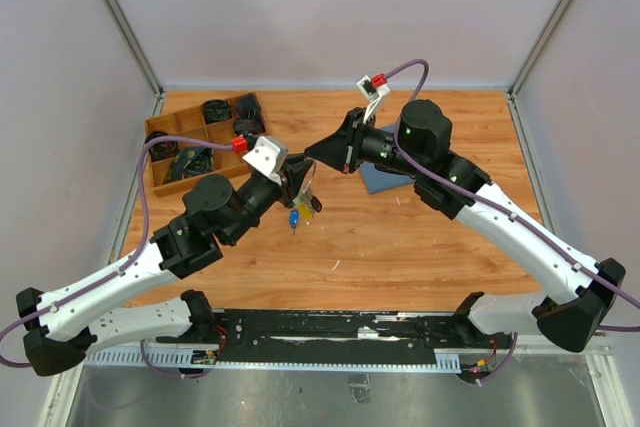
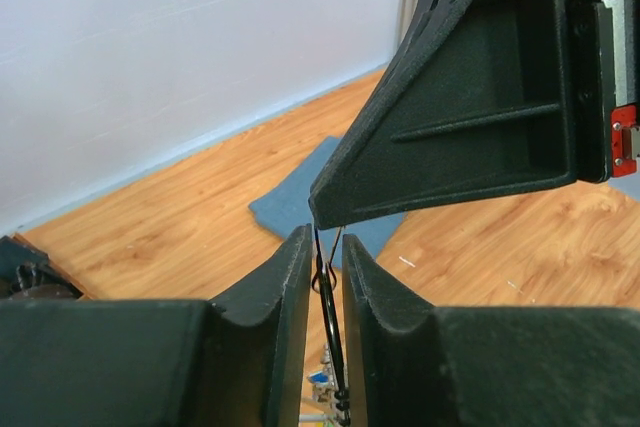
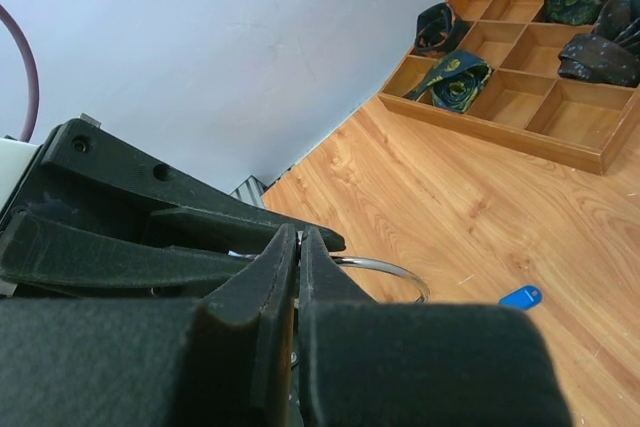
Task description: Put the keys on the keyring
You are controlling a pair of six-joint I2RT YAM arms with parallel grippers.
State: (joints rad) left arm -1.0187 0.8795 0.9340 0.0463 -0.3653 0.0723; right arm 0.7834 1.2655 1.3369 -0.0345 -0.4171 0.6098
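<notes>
The keyring (image 3: 385, 267), a thin loop of bright silver wire, is being held up off the table (image 1: 400, 247) between the two arms at the middle of the workspace, with a small bunch of keys (image 1: 298, 213) hanging from it and showing blue and yellow plastic heads. The right gripper (image 3: 297, 235) is clenching the wire, its black ribbed fingers pressed nearly together with the ring's arc curving out beside them. The left gripper (image 2: 328, 252) is meeting it tip to tip, with the wire running between its narrowly parted fingers; it is not pinching the ring yet. One bright blue key (image 3: 521, 297) is lying loose and flat on the glossy wood-grain surface, so at least that one is waiting to be threaded; whether the duller blue-grey key is on the ring cannot be told. A soft blue-grey cloth (image 2: 300, 202) is lying beyond the grippers, and a compartmented wooden tray (image 3: 500, 135) of dark items is sitting near the far corner.
</notes>
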